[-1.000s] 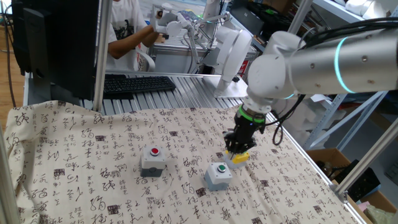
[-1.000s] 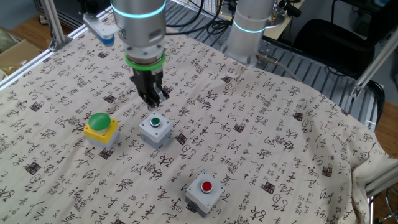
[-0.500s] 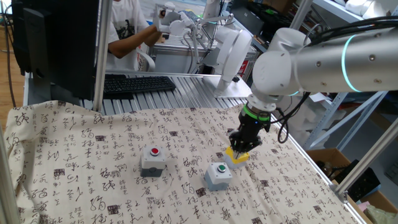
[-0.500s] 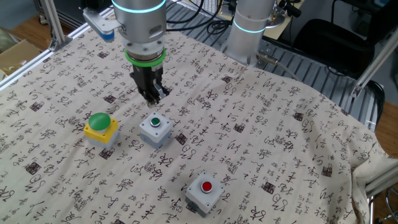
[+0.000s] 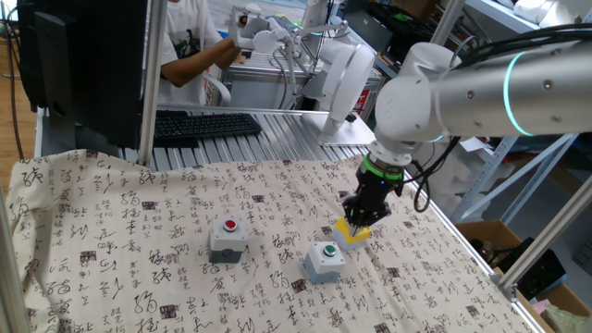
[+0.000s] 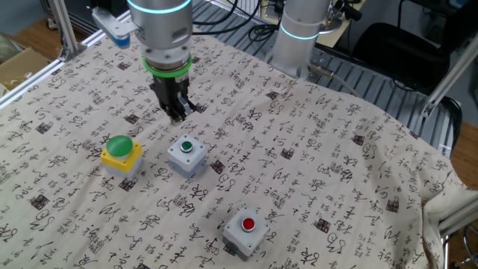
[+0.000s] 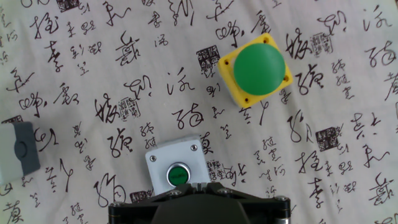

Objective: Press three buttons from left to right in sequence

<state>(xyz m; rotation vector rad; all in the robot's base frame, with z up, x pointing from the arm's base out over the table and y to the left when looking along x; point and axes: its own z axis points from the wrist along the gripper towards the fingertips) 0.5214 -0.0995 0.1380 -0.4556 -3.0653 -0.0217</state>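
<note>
Three button boxes stand on the patterned cloth. The grey box with red button [image 5: 228, 237] is on the left [image 6: 246, 231]. The grey box with green button [image 5: 325, 260] is in the middle [image 6: 187, 155] [image 7: 178, 169]. The yellow box with green domed cap [image 6: 122, 153] is partly behind my gripper in one fixed view [image 5: 355, 235] and in full view in the hand view [image 7: 258, 67]. My gripper [image 6: 177, 113] hangs above the cloth just beyond the green-button box, touching nothing. Its fingertips meet at the bottom of the hand view [image 7: 205, 185], so it is shut and empty.
The cloth-covered table [image 5: 120, 250] drops off at the right edge [image 5: 472, 254]. A keyboard [image 5: 203, 123] and a person [image 5: 190, 46] are behind the table. A second robot base [image 6: 302, 33] stands at the back, with a metal frame post [image 5: 150, 83] on the left.
My gripper has stayed about where it was. The three boxes have not moved.
</note>
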